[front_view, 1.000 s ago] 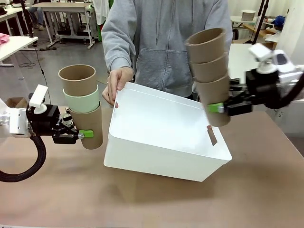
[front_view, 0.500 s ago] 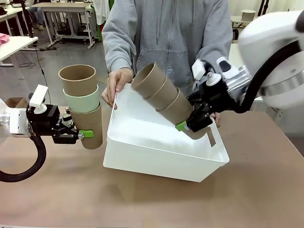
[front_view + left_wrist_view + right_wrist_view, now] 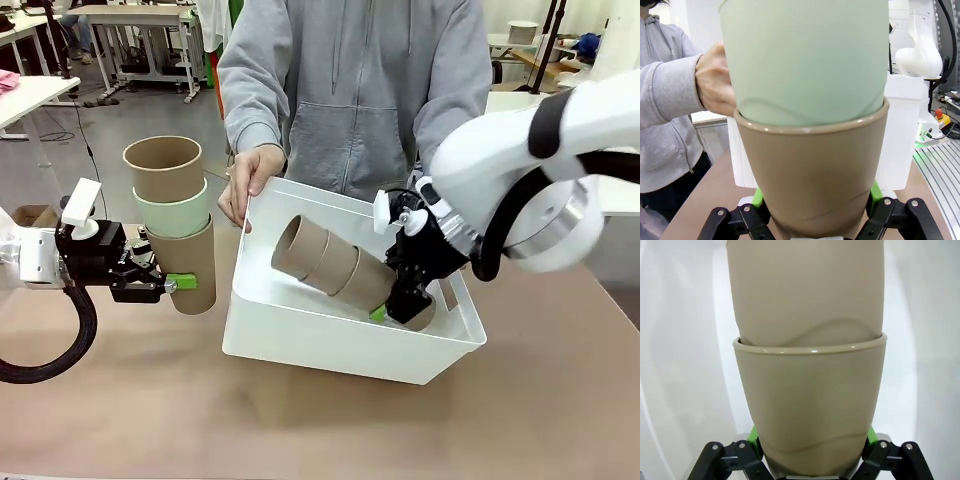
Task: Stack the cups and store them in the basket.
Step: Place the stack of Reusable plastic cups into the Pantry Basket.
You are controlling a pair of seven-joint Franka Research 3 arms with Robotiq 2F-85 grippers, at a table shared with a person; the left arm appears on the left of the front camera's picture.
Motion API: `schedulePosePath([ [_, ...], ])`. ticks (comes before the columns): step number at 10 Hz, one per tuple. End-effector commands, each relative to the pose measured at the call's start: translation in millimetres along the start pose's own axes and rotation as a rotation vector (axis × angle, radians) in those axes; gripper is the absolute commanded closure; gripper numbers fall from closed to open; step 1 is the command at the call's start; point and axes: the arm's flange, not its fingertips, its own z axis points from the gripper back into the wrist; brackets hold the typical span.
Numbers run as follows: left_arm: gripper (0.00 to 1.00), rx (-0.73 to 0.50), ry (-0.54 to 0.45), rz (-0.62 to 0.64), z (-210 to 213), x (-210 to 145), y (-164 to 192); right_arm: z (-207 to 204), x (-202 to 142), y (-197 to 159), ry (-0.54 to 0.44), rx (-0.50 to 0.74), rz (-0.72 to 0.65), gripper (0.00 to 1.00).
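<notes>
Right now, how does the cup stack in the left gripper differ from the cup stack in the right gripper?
The left stack stands upright beside the basket; the right stack lies tilted inside it. The left stack has a mint green cup in its middle; the right stack is all tan-brown. Both have three cups, clamped at the bottom cup by the left gripper and right gripper.

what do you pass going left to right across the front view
left arm → upright cup stack → person's hand → tilted tan cup stack → right arm
</notes>
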Motion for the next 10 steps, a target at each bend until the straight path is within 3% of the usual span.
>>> schedulePosePath([
  [1,0.15,-0.002,-0.007,-0.015,0,5,0,-13,15,-7,0.06,-0.026,-0.013,0.16],
  [6,0.15,-0.002,-0.007,-0.015,0,5,0,-42,20,-2,0.138,-0.018,0.007,0.16],
  [7,0.15,-0.002,-0.007,-0.015,0,5,0,-43,21,2,0.151,-0.012,0.011,0.0],
  [10,0.15,-0.002,-0.007,-0.015,0,5,0,-11,27,9,0.109,0.01,0.027,0.0],
])
